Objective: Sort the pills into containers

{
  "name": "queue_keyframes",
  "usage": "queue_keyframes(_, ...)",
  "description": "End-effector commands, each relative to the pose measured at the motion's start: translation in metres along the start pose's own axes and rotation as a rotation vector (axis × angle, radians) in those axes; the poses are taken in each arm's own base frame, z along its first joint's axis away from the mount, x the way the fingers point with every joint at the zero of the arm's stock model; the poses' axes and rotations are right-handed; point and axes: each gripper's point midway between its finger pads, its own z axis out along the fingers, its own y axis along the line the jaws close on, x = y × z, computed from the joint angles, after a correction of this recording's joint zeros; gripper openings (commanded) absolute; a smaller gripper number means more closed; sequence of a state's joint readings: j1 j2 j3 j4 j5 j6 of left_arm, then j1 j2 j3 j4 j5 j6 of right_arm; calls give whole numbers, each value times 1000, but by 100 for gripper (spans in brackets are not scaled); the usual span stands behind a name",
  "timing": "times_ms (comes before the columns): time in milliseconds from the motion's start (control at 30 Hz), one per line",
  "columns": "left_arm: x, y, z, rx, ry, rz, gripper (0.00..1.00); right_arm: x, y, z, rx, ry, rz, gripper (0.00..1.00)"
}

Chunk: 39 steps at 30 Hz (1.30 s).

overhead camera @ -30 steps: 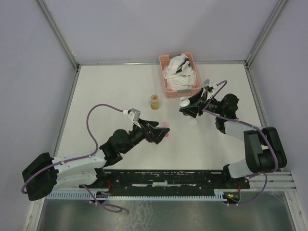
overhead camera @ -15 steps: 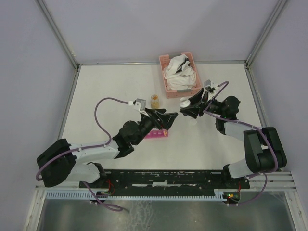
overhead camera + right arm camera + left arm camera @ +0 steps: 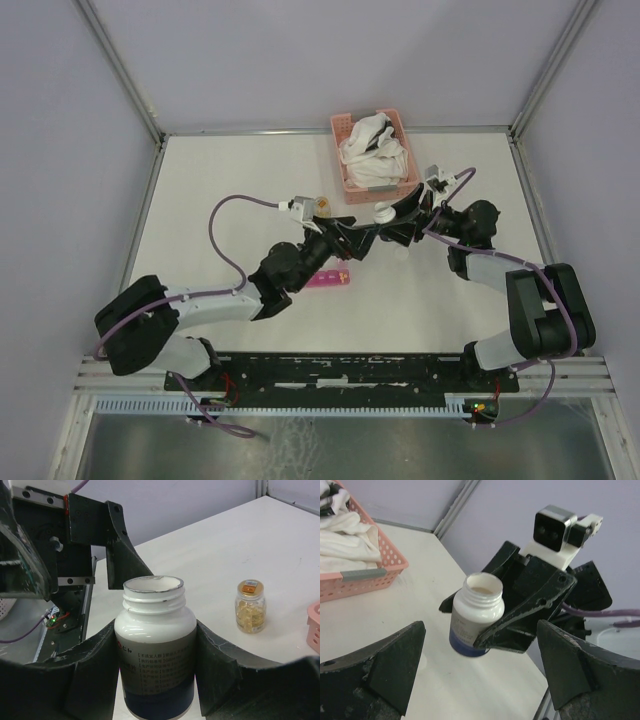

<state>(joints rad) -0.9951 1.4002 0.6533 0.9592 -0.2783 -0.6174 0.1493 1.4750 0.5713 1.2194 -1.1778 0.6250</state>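
Right wrist view: the right gripper (image 3: 156, 680) is closed halfway around a white bottle (image 3: 155, 630), one finger on each side of its body. The bottle stands upright, has no cap, and is held above the table (image 3: 240, 545). What is inside cannot be seen from here.

In the left wrist view the left gripper (image 3: 480, 680) is opened fully and holds nothing. Its two fingers (image 3: 385, 665) point at the bottle from close by. In the top view the two grippers are almost touching, but I cannot tell if they really touch.

I think the main danger is the open mouth of the bottle. If the left gripper closes too high or pushes from the side, the bottle can tilt in the grip and the pills may spill on the table. The fingers of both grippers can also hit each other, because little free body of the bottle is left between the right fingers.

The pill box (image 3: 330, 279) lies flat on the table just beside the left arm, well apart from the bottle. It looks light, so a sweep of this arm may push it away. A small amber bottle (image 3: 251, 606) stands near, and the pink basket (image 3: 345, 125) is behind
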Motion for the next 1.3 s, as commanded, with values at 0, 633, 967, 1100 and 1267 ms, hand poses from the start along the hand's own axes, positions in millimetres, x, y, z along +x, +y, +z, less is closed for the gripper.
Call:
queue_keyframes(0, -13, -11, -10, 78, -39, -43, 100, -13, 7, 2, -40, -27, -58, 1)
queue_keyframes(633, 15, -4, -45, 168, 48, 142, 100, 3, 13, -4, -42, 84, -175, 2)
queue_keyframes(967, -25, -38, -21, 190, -52, -39, 88, 5, 21, -1, -75, 109, -223, 2)
queue_keyframes(1100, -20, -42, -2, 162, -17, -61, 81, 6, 22, -2, -79, 115, -219, 2)
queue_keyframes(1267, -4, -28, 10, 95, 30, -62, 81, 5, 22, -1, -79, 116, -217, 2)
